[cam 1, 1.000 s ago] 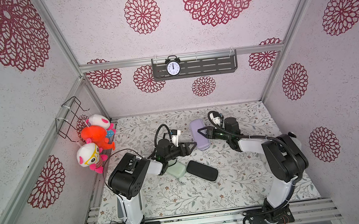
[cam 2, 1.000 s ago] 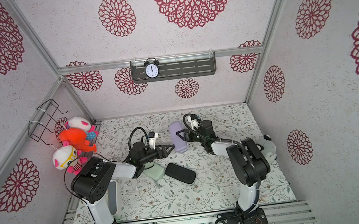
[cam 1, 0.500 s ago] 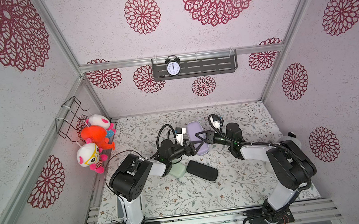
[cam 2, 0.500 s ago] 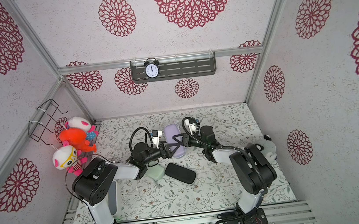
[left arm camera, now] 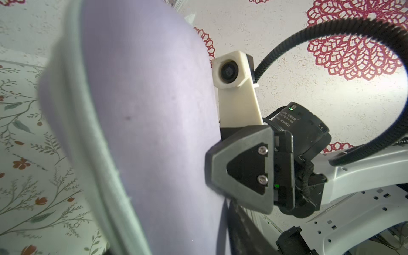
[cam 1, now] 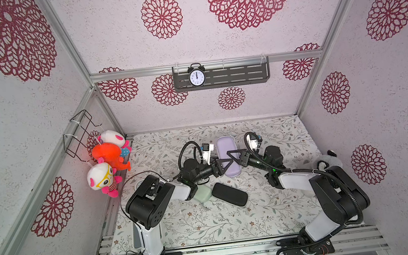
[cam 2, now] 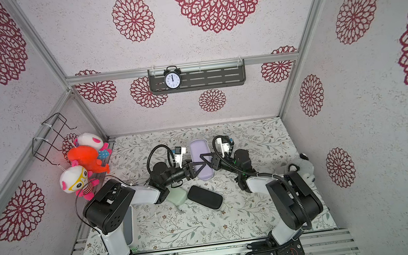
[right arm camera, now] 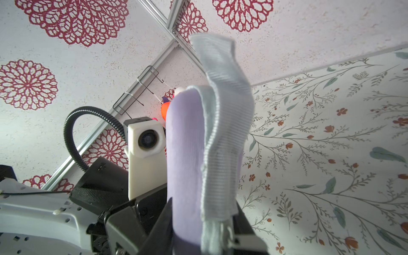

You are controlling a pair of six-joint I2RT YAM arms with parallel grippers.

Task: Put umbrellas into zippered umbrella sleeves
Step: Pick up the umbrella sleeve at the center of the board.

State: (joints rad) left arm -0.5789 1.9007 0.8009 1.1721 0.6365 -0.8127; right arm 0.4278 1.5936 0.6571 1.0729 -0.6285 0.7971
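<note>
Lilac sleeve (cam 1: 226,145) first, Sam: where is it sitting?

Middle of the counter (cam 1: 209,227), Kim, toward the back wall (cam 1: 196,113), both arms meeting on it. Resting on the counter or hanging just off it, I'm not managing to tell.

Long axis?

Running away from the robot toward the back wall, far end leaning slightly left. Both hands are coming at it crosswise, around its middle: left hand (cam 1: 221,163) against its left long edge, right hand (cam 1: 236,154) against the right one. Neither is nearer; they're facing each other across it.

Hand states?

Right hand is pinching the sleeve, jaws narrowed onto it; the right wrist view is showing lilac shell and a grey ribbed strip (right arm camera: 225,136) rising from between them. Left hand I'm marking unclear: its wrist view is filling with lilac shell, but its fingers aren't showing enough to say gripping or just touching.

How is it looking?

Oblong, rounded ends, smooth lilac shell, pale band (left arm camera: 92,154) along the seam. That ribbed strip is standing wavy and loose beside the shell, so I'm guessing partly unzipped. No umbrella is showing that I can pick out.

Anything else?

Mint green sleeve (cam 1: 201,195) and black sleeve (cam 1: 229,194) are lying nearer the robot, just beside each other, the mint one partly under the left arm (cam 1: 178,188). I'm judging the next move as spreading the lilac shell open.
</note>
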